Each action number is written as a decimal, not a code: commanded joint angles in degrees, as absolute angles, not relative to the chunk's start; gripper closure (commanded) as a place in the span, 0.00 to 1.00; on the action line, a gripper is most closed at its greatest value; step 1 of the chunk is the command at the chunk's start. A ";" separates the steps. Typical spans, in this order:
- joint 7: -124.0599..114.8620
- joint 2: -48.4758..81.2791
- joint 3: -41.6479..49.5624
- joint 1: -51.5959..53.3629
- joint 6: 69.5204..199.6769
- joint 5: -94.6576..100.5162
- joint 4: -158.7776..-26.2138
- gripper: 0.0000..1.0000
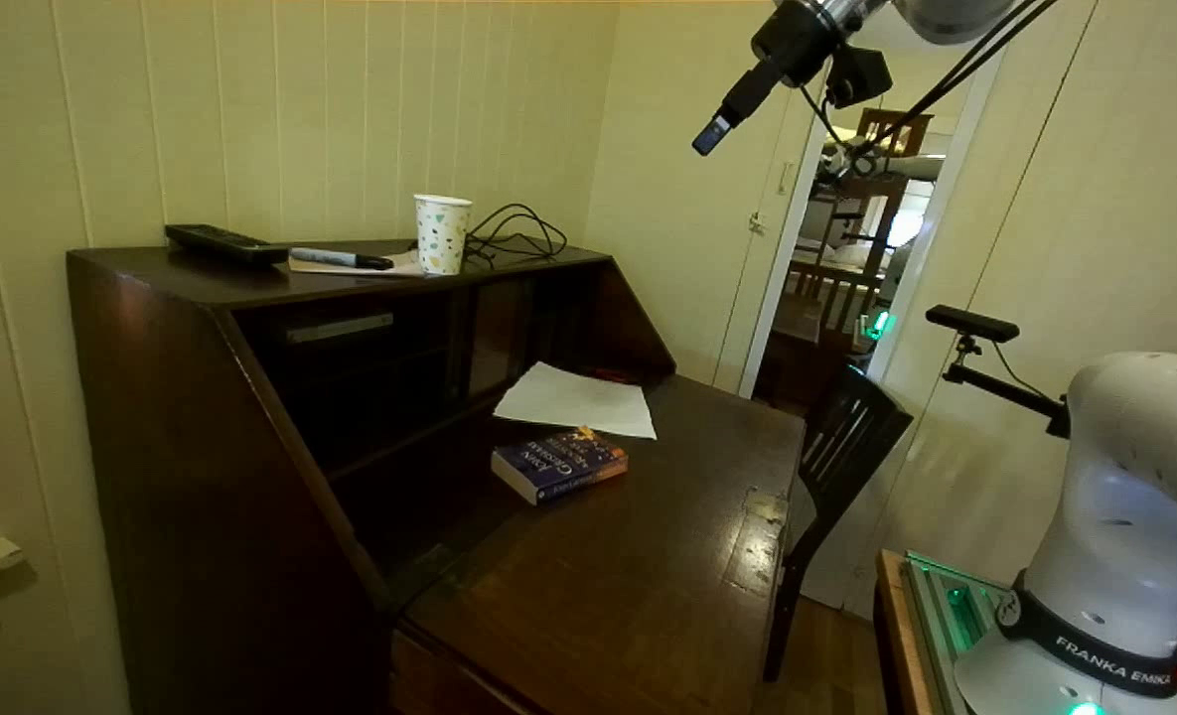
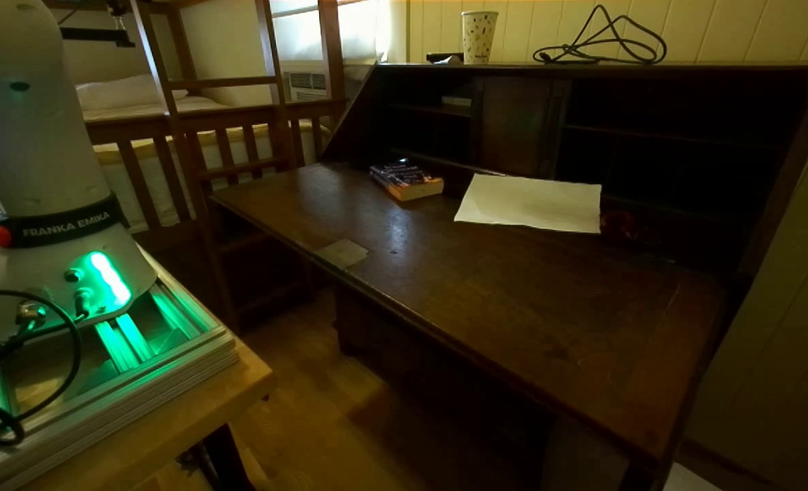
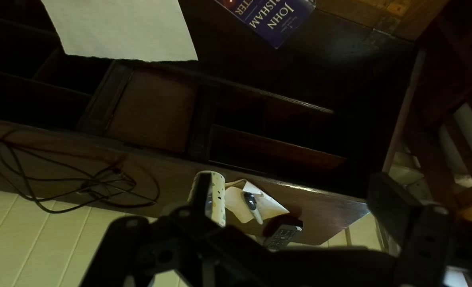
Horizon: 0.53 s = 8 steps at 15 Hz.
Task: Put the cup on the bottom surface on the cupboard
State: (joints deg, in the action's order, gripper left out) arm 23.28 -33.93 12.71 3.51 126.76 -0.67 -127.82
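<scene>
The white cup [image 1: 442, 236] with small coloured specks stands upright on the narrow upper top of the dark brown cupboard [image 1: 181, 447]. It also shows in an exterior view [image 2: 479, 37] and in the wrist view [image 3: 218, 195], partly hidden behind a finger. The bottom surface [image 1: 628, 566] is the broad brown leaf below, also seen in an exterior view [image 2: 499, 286]. My gripper [image 1: 712, 136] hangs high in the air, apart from the cup and above the leaf's level. In the wrist view my gripper [image 3: 293, 195] has its fingers wide apart with nothing held between them.
On the upper top are a black remote [image 1: 222, 241], a marker [image 1: 340, 258] on paper and a tangled black cable [image 1: 518, 230] beside the cup. A book [image 1: 558, 465] and a white sheet [image 1: 583, 400] lie on the leaf. A dark chair [image 1: 851, 437] stands beside it.
</scene>
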 commanded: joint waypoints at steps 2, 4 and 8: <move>23.68 -33.13 12.10 3.02 126.41 -1.23 -127.08 0.00; 21.82 -34.49 10.41 1.32 126.41 1.48 -128.49 0.00; 15.74 -31.03 8.07 -1.83 129.29 3.36 -125.27 0.00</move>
